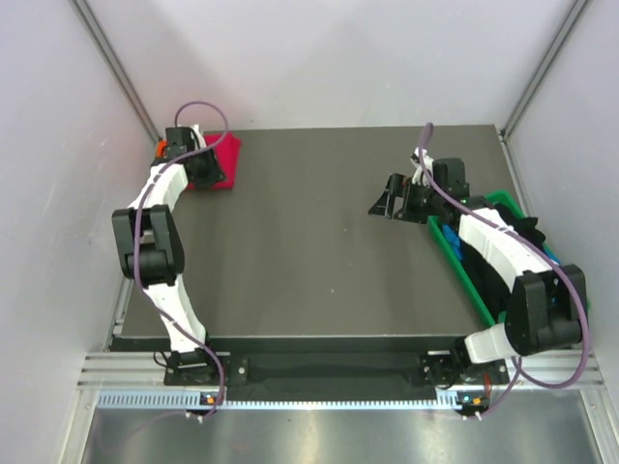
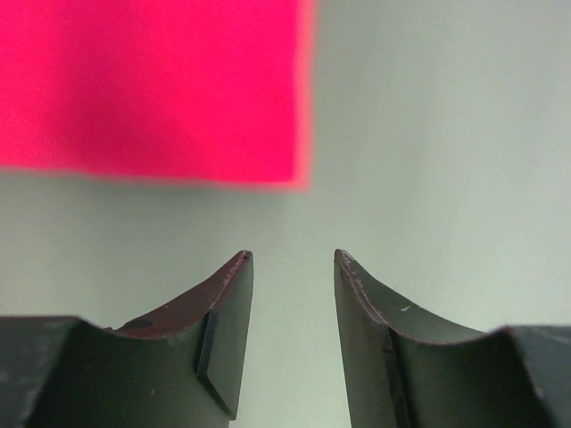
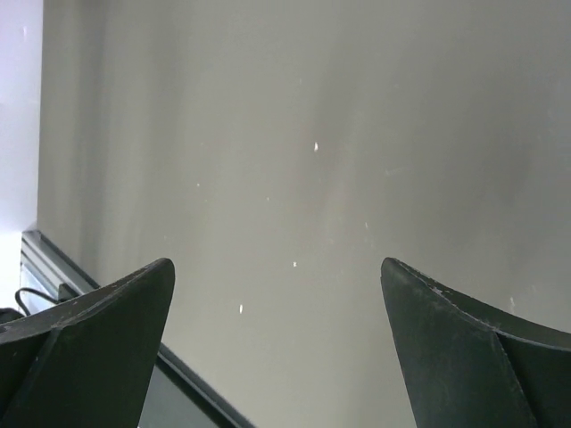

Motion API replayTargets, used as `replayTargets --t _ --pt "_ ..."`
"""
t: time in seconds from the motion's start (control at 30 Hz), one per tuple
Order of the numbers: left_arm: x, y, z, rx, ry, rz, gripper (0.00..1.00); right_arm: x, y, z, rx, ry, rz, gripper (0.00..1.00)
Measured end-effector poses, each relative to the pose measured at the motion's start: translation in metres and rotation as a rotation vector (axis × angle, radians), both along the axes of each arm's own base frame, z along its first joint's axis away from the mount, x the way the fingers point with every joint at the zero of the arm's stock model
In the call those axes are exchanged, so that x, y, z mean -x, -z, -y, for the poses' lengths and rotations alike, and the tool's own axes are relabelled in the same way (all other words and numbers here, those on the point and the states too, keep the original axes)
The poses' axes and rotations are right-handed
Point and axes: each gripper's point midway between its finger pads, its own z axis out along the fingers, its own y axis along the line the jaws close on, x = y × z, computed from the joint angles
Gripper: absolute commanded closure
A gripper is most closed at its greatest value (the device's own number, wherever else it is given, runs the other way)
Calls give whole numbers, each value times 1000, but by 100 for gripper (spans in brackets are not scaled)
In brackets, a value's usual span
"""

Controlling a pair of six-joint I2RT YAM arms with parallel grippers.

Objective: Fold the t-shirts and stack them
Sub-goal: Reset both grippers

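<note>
— The desk [image 1: 319,261] is dark grey, and pale walls stand around it. Where is the shirt?

— The crimson-red t-shirt [image 1: 227,155] lies folded flat in one far corner of the desk.

— And the left end effector?

— The left end effector [image 2: 293,259] hangs just beside the near edge of the crimson-red t-shirt, over bare desk. Its two fingers are a little apart and nothing is between them.

— The other one?

— The right end effector [image 3: 277,263] is well apart from the crimson-red t-shirt, across the desk. Its fingers are spread wide and hold nothing.

— What is next to it?

— A green bin [image 1: 455,256], at the desk side farthest from the crimson-red t-shirt. Black cloth [image 1: 527,232] and blue cloth [image 1: 471,263] lie inside. The right arm [image 1: 503,251] covers much of it, so I cannot tell how many pieces.
</note>
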Motion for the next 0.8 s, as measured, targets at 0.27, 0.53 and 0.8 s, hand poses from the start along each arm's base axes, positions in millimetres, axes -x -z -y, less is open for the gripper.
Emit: replayTargets --t 0.27,0.53,0.8 --pt "115 -87 146 157 370 172 1 28 -56 22 28 89 128 0" --pt "208 -128 189 298 527 293 1 78 -69 39 9 136 220 0" --pt "225 -158 183 310 514 418 1 102 -63 43 -38 167 249 0"
